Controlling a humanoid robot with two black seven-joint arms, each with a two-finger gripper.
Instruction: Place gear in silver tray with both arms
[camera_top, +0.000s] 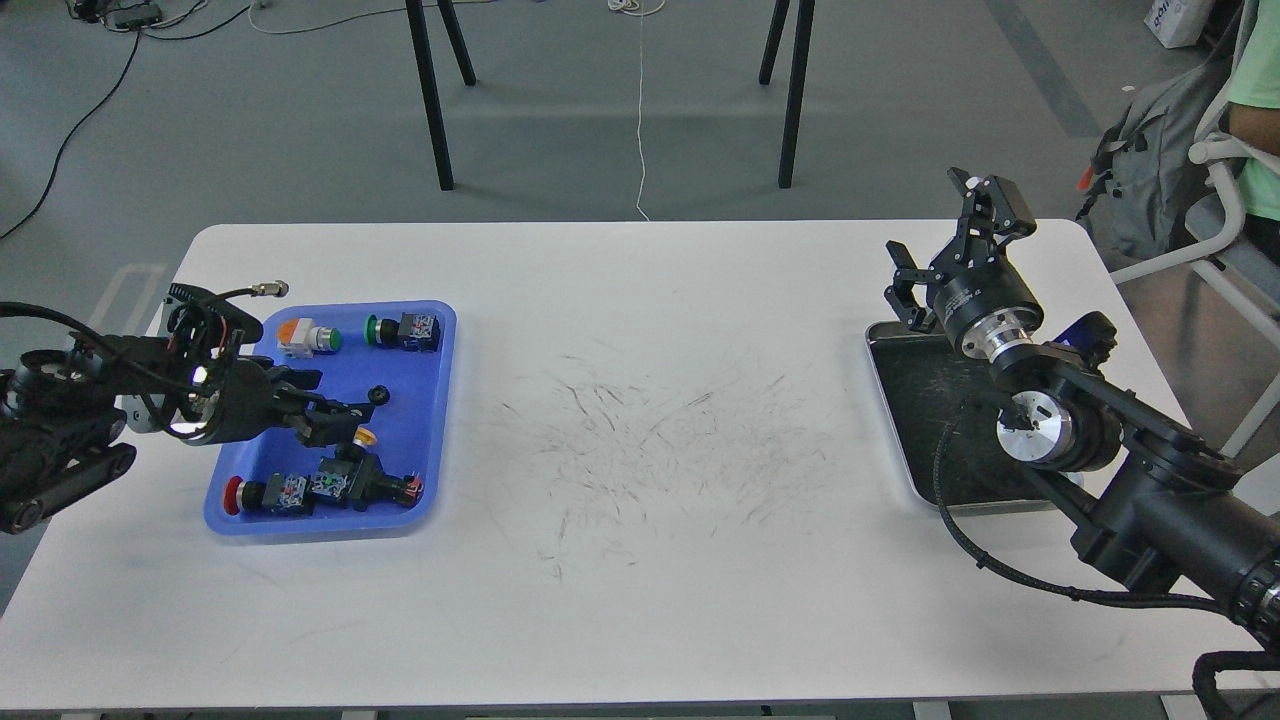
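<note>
**Reaching into blue tray, L arm over gear; R arm parked at silver tray**

Spanning most of the view is a white table (640, 560), its middle covered w/ dark scuff marks. Next in size are the arms: R arm (1150, 480) comes in from lower right, thick black links w/ silver joint rings and a black cable looping beside it; L arm (60, 440) enters from the left edge, lower and more level.

Blue tray (432, 420) sits on the table's left side. Silver tray (905, 420) sits on the far right side, well apart from the blue one, dark scratched bottom showing, its right part hidden behind the R arm.

R gripper (940, 240) is raised above the silver tray's far rim, fingers spread wide, nothing between them. L gripper (350, 412) is over the blue tray's middle, fingers pointing right; gap is wide but can't tell for sure if they touch anything.

Small stuff in blue tray: a row of button switches along the near edge incl. a red-capped switch (240, 494); a yellow-capped switch (365, 437) partly behind the L fingers; a green button switch (402, 330) and an orange-topped switch (308, 337) at the far edge. The gear (379, 394), a small black round piece, lies near the tray's centre, right at the L gripper's tips.
</note>
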